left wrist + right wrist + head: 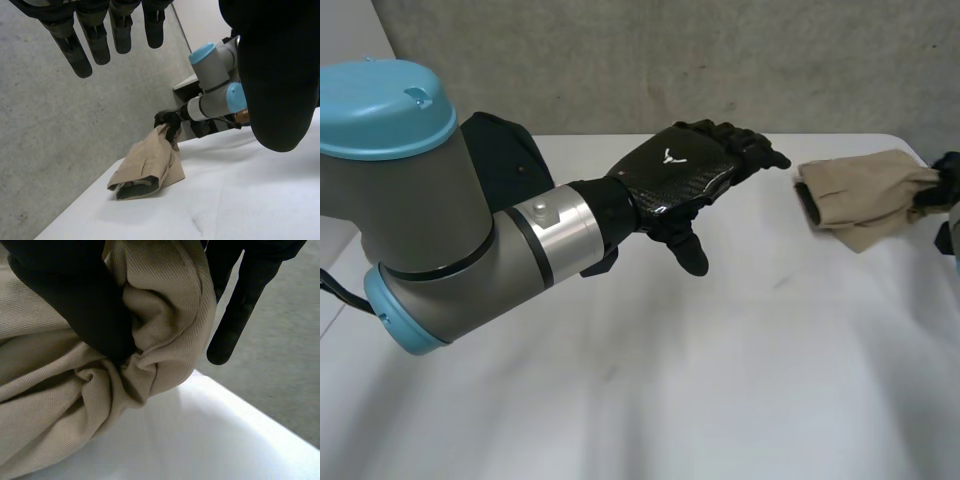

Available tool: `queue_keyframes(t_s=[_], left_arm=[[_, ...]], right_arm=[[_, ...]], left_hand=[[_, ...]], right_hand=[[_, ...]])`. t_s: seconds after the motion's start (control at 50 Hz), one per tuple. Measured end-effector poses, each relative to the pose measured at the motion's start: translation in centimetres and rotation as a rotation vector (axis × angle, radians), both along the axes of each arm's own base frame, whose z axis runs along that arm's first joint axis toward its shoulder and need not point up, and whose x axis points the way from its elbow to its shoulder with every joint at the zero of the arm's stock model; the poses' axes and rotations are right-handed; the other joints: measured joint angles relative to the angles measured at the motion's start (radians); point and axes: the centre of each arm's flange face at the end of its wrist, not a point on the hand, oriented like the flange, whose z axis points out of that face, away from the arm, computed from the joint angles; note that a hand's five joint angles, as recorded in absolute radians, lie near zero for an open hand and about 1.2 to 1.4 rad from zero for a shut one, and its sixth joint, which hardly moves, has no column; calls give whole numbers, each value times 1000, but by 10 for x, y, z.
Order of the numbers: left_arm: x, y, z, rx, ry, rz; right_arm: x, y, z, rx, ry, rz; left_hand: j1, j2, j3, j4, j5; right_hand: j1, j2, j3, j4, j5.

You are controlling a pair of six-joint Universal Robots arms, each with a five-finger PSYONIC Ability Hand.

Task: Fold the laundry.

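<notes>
A tan garment (860, 195), bunched and partly folded, lies at the table's far right. My right hand (938, 185) is shut on its right edge; in the right wrist view the thumb (75, 295) presses into gathered tan cloth (60, 405) while one finger (240, 315) stays straight beside it. My left hand (675, 170) hovers open above the middle of the table, palm down, fingers straight, left of the garment. From the left wrist, its fingers (82, 50) point toward the garment (147, 167) and the right hand (169, 120) holding it.
The white table (720, 380) stretches bare in front of and under the left hand. A black object (500, 150) sits behind the left arm at the back left. A grey wall (720, 60) runs along the table's far edge.
</notes>
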Motion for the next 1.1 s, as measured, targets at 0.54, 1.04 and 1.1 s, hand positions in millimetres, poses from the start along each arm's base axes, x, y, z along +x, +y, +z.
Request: queue_keyframes(t_s=[0.54,1.04,1.1], left_arm=[[-7,10,6,-27,22,11],[88,-125,16,-266,16,770],[112,-158,-5,-354,-94,887]], right_arm=[[-63,-1,10,57,59,-110],[114,155,120,-391,676,519],[130,181,103,-319,712,631]], left_hand=[[0,0,0,0,0],[-2,0,0,0,0],[-2,0,0,0,0]], right_hand=[[-810,-894,-934,-985,-860],[-810,-894,-934,-986,-860],[-810,-894,-934,-986,-860]])
